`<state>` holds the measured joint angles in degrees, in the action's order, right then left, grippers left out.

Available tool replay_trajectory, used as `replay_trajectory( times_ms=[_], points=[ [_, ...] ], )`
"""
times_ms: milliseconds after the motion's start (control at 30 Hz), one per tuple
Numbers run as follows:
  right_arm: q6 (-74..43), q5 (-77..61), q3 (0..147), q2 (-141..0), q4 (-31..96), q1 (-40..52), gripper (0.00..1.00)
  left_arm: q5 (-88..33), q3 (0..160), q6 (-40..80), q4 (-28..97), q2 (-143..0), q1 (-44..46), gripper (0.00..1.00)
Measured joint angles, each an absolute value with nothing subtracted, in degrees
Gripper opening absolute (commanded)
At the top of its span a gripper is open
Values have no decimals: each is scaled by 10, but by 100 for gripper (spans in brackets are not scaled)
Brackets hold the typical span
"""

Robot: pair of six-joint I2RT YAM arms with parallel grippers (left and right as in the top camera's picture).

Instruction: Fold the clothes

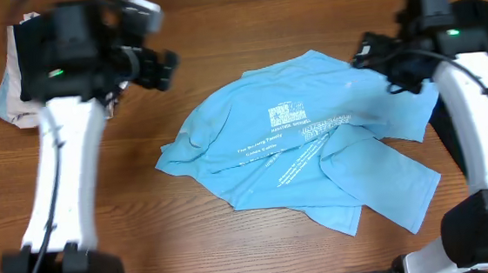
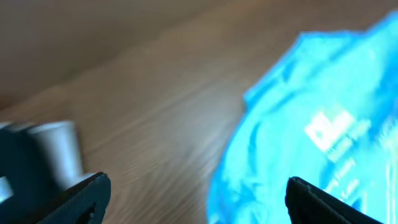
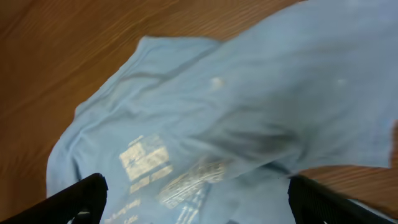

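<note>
The big light blue cloth T-shirt (image 1: 301, 145) with white letters is laid in the middle of the brown wooden counter (image 1: 218, 34). It is not folded. It is crumpled, and wrinkles are seen all over it. One part is flopped over at the lower right side. The white letters are seen near its middle, in slanted rows.

The left end effector (image 2: 196, 202) is held over bare wood, near the top left edge of the shirt but not touching it. Its two black fingers (image 2: 87, 196) are spread wide apart, and nothing is held between them. The left wrist view is blurry, so little more can be told there.

The right end effector (image 3: 198, 200) is held over the top right part of the shirt. Its fingers (image 3: 81, 196) are spread wide too, and no cloth is pinched by them.

A small heap of pale cloth (image 1: 9, 94) is seen at the far left of the counter, well apart from the blue shirt. It is partly hidden by the white left arm (image 1: 63, 168).
</note>
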<state>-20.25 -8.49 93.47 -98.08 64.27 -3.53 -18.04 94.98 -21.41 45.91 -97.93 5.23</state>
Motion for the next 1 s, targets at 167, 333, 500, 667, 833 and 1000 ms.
replay_trajectory(
  times_ms=[167,333,500,667,833,1000],
  points=[
    [-179,-91,935,-981,656,-68,97,-181,950,-253,422,-1074,136,92],
    [-169,-92,935,-980,660,-69,98,-173,950,-276,390,-1149,203,93],
    [-164,-92,935,-980,661,-69,98,-147,950,-301,372,-1189,261,94],
    [-163,-91,935,-980,665,-69,98,-111,950,-327,367,-1218,301,94],
    [-156,-90,935,-981,667,-69,98,-84,950,-336,368,-1251,311,95],
    [-153,-90,935,-981,667,-69,98,-65,950,-334,373,-1275,303,97]
  ],
)
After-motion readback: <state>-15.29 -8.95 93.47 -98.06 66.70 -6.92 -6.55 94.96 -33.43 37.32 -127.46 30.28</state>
